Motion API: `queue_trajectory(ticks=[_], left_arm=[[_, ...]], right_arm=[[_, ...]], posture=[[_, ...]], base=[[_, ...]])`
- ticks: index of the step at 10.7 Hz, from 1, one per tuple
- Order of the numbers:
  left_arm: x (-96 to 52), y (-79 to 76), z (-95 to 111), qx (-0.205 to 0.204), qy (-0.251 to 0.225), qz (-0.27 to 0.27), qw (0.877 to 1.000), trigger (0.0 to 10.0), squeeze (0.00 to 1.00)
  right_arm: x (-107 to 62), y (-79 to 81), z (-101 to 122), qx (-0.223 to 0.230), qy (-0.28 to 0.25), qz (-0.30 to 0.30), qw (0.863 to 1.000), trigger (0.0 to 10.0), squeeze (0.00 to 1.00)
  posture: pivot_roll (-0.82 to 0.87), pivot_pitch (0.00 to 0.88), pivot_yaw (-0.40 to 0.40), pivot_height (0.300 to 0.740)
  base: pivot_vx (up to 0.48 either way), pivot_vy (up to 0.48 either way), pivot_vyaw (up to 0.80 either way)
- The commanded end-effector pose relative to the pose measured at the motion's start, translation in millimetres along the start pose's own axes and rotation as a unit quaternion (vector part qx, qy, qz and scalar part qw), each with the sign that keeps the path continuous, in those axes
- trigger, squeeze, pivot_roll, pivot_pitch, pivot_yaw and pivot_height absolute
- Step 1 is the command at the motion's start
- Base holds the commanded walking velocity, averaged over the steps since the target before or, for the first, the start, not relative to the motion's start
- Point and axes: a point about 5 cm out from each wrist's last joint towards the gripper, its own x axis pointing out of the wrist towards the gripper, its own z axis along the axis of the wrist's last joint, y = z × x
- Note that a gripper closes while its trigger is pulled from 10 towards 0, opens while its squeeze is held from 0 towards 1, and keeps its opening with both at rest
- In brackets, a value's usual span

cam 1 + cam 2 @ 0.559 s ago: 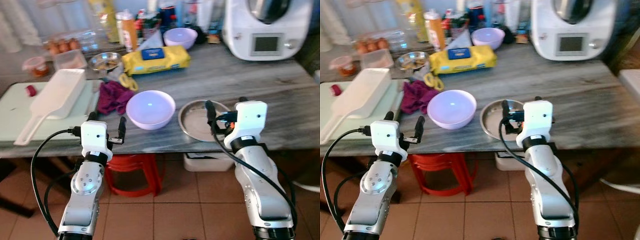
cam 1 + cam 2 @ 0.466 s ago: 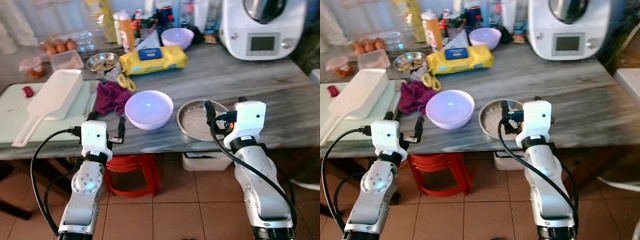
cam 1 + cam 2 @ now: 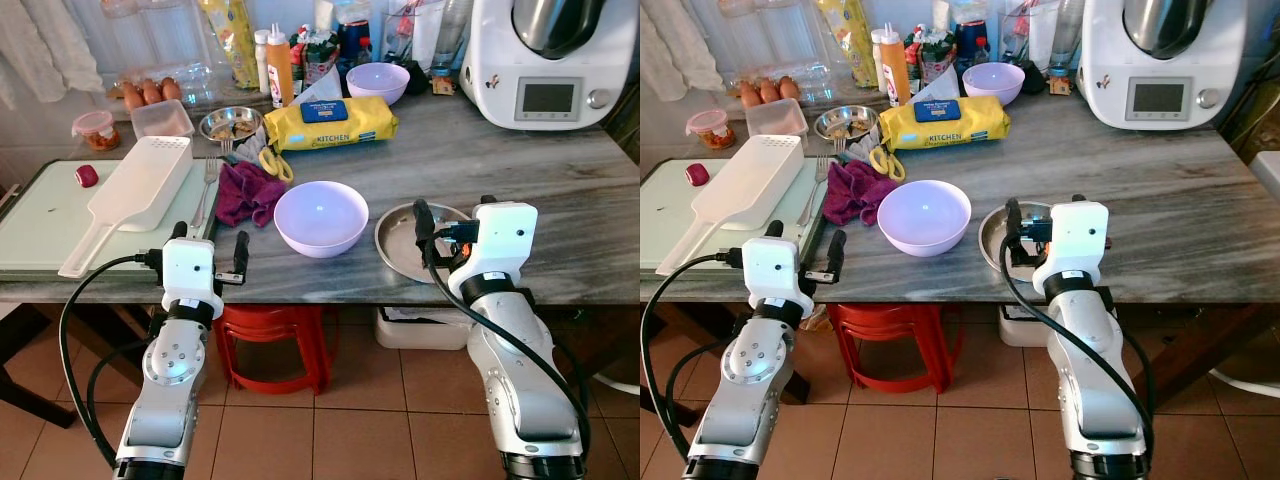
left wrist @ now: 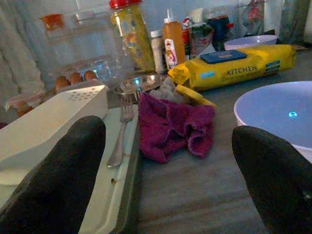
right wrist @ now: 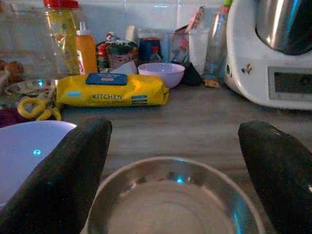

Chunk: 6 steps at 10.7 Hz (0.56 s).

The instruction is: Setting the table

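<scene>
Two grippers spread wide at lower frame: left gripper (image 3: pixel 208 245) before purple cloth (image 3: pixel 247 192), right gripper (image 3: pixel 448 214) over round steel plate (image 3: pixel 400 240); lilac plastic bowl (image 3: pixel 322 217) centre, between them.

Bare surface (image 3: pixel 560 180) lay open right of the steel plate (image 3: pixel 400 240) up to the white appliance (image 3: pixel 550 50); purple bowl (image 3: pixel 321 216) sat just beside the plate, narrow gap between; maroon cloth (image 3: pixel 248 192), fork (image 3: pixel 204 185) and white scoop (image 3: pixel 135 195) blocked the left; yellow pack (image 3: pixel 330 122) and bottles (image 3: pixel 272 65) crowded the back.
</scene>
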Motion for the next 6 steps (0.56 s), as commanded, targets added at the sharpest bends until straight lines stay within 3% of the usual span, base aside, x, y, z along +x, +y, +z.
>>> queue_trajectory(ticks=[1, 3, 6], left_arm=[[-0.1, -0.2, -1.6, 0.005, 0.008, 0.002, 1.000, 10.0, 0.00], [0.8, 0.1, -1.0, 0.009, 0.009, 0.001, 1.000, 10.0, 0.00], [-1.5, 0.4, -2.3, 0.011, 0.014, -0.001, 1.000, 10.0, 0.00]], right_arm=[[1.5, -2.1, 4.7, 0.011, -0.005, -0.008, 1.000, 10.0, 0.00], [4.2, -2.0, 5.2, 0.023, -0.003, -0.010, 1.000, 10.0, 0.00], [4.4, -0.8, 2.5, 0.026, 0.009, -0.011, 1.000, 10.0, 0.00]], posture=[[-0.16, 0.061, 0.076, 0.740], [-0.15, 0.063, 0.075, 0.740], [-0.15, 0.069, 0.080, 0.740]], base=[[0.000, 0.000, 0.00], [0.000, 0.000, 0.00], [-0.261, 0.000, 0.00]])
